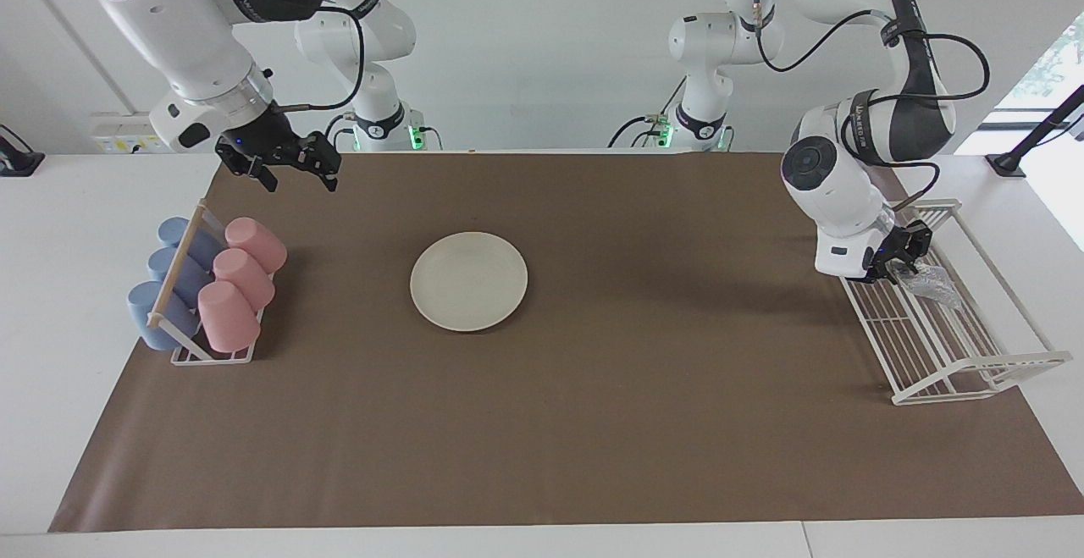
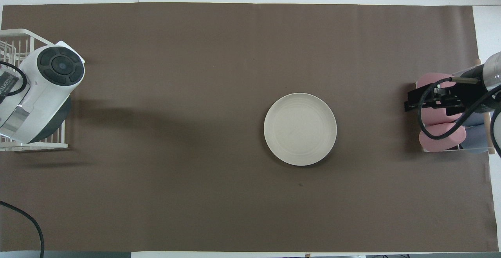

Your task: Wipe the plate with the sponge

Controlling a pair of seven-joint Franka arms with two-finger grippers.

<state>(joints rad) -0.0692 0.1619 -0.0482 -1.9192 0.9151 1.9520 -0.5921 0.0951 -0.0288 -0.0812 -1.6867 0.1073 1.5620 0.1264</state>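
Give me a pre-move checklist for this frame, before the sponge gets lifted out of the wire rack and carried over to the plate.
1. Left gripper at the sponge in the white wire rack: ok, its tips are at the sponge's edge.
2. Firm grip on the sponge: cannot tell; the arm's body hides the fingertips.
3. Plate flat on the brown mat, nothing on it: ok.
4. Path from rack to plate: ok, only bare mat lies between them.
5. Right gripper away from the plate: ok, open and waiting in the air, over the mat's edge near the cup rack.
6. Cups seated in their rack: ok.
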